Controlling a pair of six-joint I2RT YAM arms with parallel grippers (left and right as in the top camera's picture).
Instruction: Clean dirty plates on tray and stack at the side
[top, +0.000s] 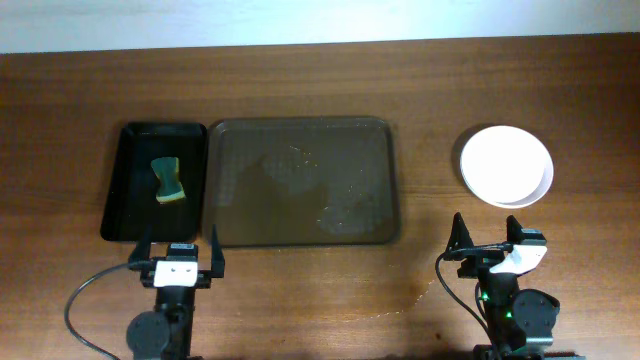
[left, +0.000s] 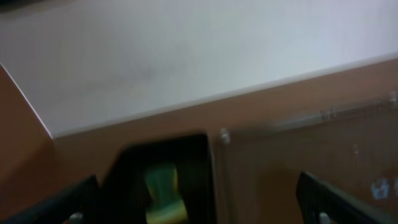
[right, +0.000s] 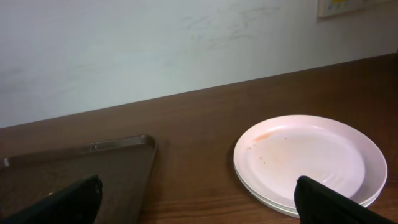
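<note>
The white plates (top: 506, 165) lie stacked on the table at the right, off the tray; the top one shows faint brown smears in the right wrist view (right: 309, 159). The large translucent grey-brown tray (top: 305, 182) lies in the middle with no plates on it, only faint residue; it also shows in the left wrist view (left: 311, 155) and the right wrist view (right: 68, 171). My left gripper (top: 178, 262) is open and empty at the front, below the black tray. My right gripper (top: 490, 243) is open and empty just in front of the plate stack.
A smaller black tray (top: 125, 190) stands left of the large tray and holds a green and yellow sponge (top: 168, 181), which also shows in the left wrist view (left: 163, 193). A wall runs behind the table's far edge.
</note>
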